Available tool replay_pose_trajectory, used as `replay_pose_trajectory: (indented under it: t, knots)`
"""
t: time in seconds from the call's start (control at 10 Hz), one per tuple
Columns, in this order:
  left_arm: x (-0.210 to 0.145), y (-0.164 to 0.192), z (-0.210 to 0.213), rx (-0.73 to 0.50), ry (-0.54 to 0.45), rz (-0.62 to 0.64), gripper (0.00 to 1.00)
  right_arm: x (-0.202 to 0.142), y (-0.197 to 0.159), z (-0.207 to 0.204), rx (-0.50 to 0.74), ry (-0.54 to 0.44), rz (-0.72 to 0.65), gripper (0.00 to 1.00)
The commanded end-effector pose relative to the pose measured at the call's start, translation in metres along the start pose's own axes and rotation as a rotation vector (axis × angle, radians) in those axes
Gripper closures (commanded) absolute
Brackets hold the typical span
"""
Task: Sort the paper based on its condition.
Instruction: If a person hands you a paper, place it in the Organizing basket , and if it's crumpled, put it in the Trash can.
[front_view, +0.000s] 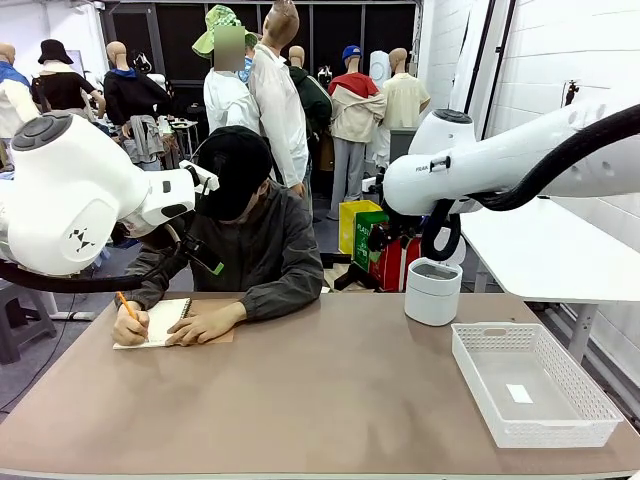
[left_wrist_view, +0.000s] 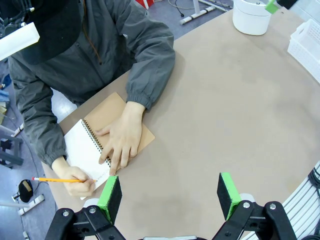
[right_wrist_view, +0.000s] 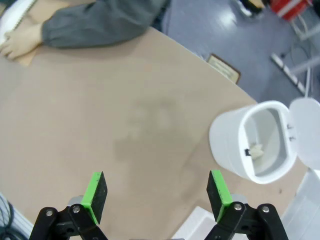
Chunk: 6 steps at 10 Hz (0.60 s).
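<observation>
While the person (front_view: 255, 245) writes in the notebook (left_wrist_view: 80, 145), my left gripper (left_wrist_view: 170, 196) and right gripper (right_wrist_view: 157, 192) hang spread; waiting clear seems wisest.

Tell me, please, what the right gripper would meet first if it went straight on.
Most likely the bare table; the white bin stands aside from the line of the right gripper.
</observation>
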<state>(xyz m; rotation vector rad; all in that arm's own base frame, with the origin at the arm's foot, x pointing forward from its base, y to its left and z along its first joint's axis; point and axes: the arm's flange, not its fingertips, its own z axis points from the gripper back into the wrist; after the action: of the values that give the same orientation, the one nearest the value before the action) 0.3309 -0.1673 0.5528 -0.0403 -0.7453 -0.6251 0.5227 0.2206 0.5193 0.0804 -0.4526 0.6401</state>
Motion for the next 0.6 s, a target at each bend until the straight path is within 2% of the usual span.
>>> replay_pose_trajectory:
  t: [0.0, 0.2, 0.5]
  knots:
    - [-0.001, 0.0, 0.0, 0.004, 0.001, 0.002, 0.0, -0.029, 0.009, 0.013, 0.091, -0.062, 0.123, 0.0]
    - [-0.001, 0.0, 0.0, 0.004, 0.001, 0.002, 0.0, -0.038, 0.021, 0.024, 0.187, -0.088, 0.249, 0.0]
    - [-0.001, 0.0, 0.0, 0.004, 0.001, 0.002, 0.0, -0.044, 0.029, 0.033, 0.273, -0.133, 0.359, 0.0]
